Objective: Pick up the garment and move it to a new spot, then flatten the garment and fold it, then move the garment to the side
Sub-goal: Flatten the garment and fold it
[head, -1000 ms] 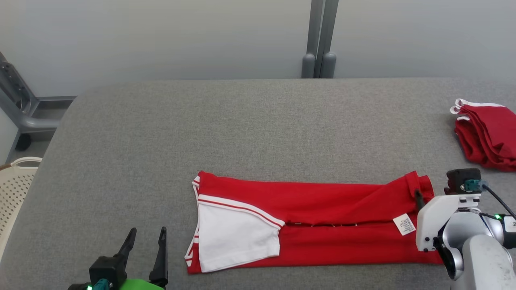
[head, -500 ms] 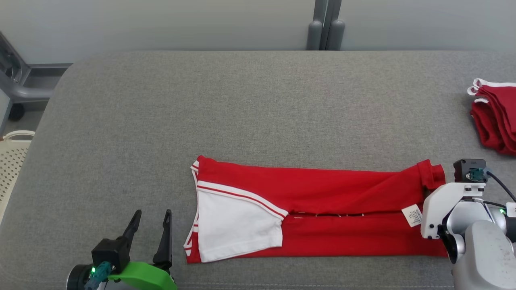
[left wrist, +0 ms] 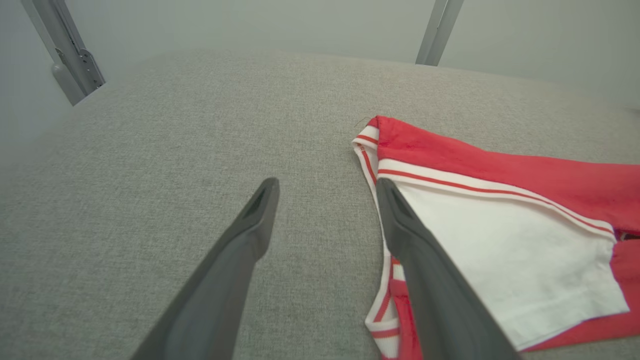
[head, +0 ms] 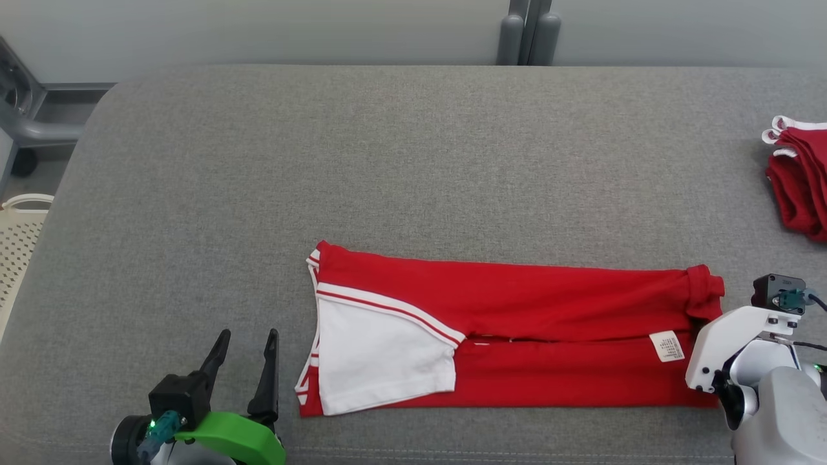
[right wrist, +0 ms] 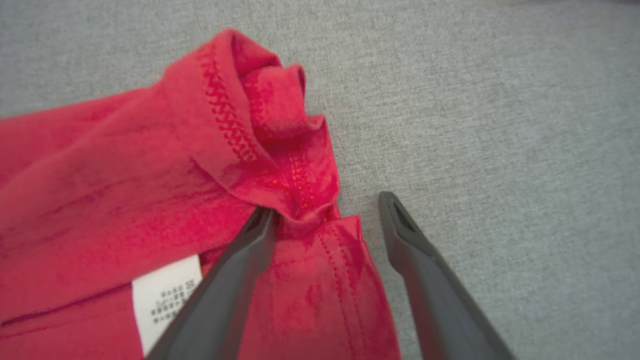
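The red-and-white garment (head: 517,336) lay as a long folded strip, lower centre on the grey fabric table (head: 387,161) before a pale wall (head: 258,26). The left gripper (head: 248,339), lower left, and the right gripper (right wrist: 326,207), at the garment's right end, stood wide open, empty.

Garment (head: 549,310) crosswise on the table (head: 387,161), near its front edge.
My left gripper (head: 249,334) sits just beside its left end, apart from it; my right gripper (right wrist: 326,205) straddles the corner of its right end. A pile of clothes (head: 801,187) lies on the table far right and further back; a basket (head: 19,245) stands beyond the table's left edge.
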Available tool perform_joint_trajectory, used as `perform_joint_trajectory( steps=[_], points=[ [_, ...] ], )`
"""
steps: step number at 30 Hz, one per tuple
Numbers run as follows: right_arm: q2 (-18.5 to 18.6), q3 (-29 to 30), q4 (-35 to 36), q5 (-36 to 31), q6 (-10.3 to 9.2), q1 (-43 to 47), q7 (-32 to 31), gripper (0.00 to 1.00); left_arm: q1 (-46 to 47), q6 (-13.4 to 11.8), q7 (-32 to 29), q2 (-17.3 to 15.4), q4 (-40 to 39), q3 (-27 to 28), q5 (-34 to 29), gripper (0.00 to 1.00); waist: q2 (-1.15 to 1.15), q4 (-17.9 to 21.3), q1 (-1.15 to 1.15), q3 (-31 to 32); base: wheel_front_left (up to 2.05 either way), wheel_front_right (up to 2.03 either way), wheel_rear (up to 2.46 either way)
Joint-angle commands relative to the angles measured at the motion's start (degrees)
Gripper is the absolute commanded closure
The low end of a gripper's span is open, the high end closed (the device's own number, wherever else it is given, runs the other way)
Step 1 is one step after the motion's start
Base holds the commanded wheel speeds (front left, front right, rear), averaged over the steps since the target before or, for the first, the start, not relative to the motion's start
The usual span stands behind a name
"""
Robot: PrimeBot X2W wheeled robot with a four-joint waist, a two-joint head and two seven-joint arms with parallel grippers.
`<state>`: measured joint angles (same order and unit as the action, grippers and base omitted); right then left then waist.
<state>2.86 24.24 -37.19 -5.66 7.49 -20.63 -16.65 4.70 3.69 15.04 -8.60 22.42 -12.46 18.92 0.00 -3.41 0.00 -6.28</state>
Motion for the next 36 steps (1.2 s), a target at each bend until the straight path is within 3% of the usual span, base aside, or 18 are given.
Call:
perform_joint_trajectory(
  steps=[1, 3, 4, 5, 6, 7, 14, 20, 30, 36],
  points=[
    [0.04, -0.2, -1.88, 1.04, -0.01, -0.88, 0.42, 0.0, 0.97, 0.35, 0.22, -0.02, 0.03, 0.26, -0.24, 0.0, 0.0, 0.0, 0.0, -0.29, 0.0, 0.0, 0.0],
    [-0.08, -0.54, -3.62, 1.58, 0.0, -1.53, 0.68, 0.0, 1.18, 0.43, 0.22, 0.04, 0.06, 0.24, -0.36, 0.0, 0.0, -0.1, 0.0, -0.47, 0.0, 0.0, 0.0],
    [-0.11, -0.59, -4.6, 2.43, 0.0, -1.85, 0.68, 0.29, 1.16, 0.45, 0.22, 0.09, 0.14, 0.09, -0.46, 0.0, 0.0, -0.19, 0.0, -0.51, 0.0, 0.0, 0.0],
    [-0.13, -0.58, -5.57, 3.05, 0.0, -2.12, 0.69, 0.68, 1.12, 0.51, 0.22, 0.08, 0.27, 0.05, -0.43, 0.0, 0.0, -0.26, 0.0, -0.5, 0.0, 0.0, 0.0],
    [-0.21, -0.51, -6.46, 3.32, 0.0, -2.28, 0.44, 0.8, 1.12, 0.63, 0.22, 0.02, 0.42, 0.08, -0.32, 0.0, 0.0, -0.33, 0.0, -0.47, 0.0, 0.0, 0.0],
    [-0.21, -0.45, -7.38, 3.53, 0.0, -2.35, 0.0, 1.0, 1.13, 0.75, 0.22, 0.02, 0.58, 0.09, -0.27, 0.0, 0.0, -0.39, 0.0, -0.42, 0.0, 0.0, 0.0],
    [-0.09, 1.4, -10.96, 3.27, -0.08, -2.21, -0.87, 1.0, 0.33, 1.14, 0.22, 0.25, 1.32, 0.48, -0.13, 0.0, 0.0, -0.44, 0.0, 0.64, 0.0, 0.0, 0.0],
    [0.25, 4.72, -9.57, 2.06, -0.13, -2.35, -0.96, 1.0, -0.6, 0.95, 0.22, 0.51, 1.05, 0.41, -0.45, 0.0, 0.0, -0.05, 0.0, 1.82, 0.0, 0.0, 0.0],
    [0.29, 13.9, 3.49, -3.26, -0.08, -0.81, -5.64, 1.0, -2.01, 0.9, 0.22, 0.74, 0.85, 0.38, -0.32, 0.0, 0.0, 0.94, 0.0, 3.71, 0.0, 0.0, 0.0],
    [0.17, 16.34, 11.51, -4.44, -0.06, -1.37, -9.6, 1.0, -1.83, 1.04, 0.22, 0.9, 0.86, 0.21, -0.15, 0.0, 0.0, 1.25, 0.0, 3.8, 0.0, 0.0, 0.0]
  ],
)
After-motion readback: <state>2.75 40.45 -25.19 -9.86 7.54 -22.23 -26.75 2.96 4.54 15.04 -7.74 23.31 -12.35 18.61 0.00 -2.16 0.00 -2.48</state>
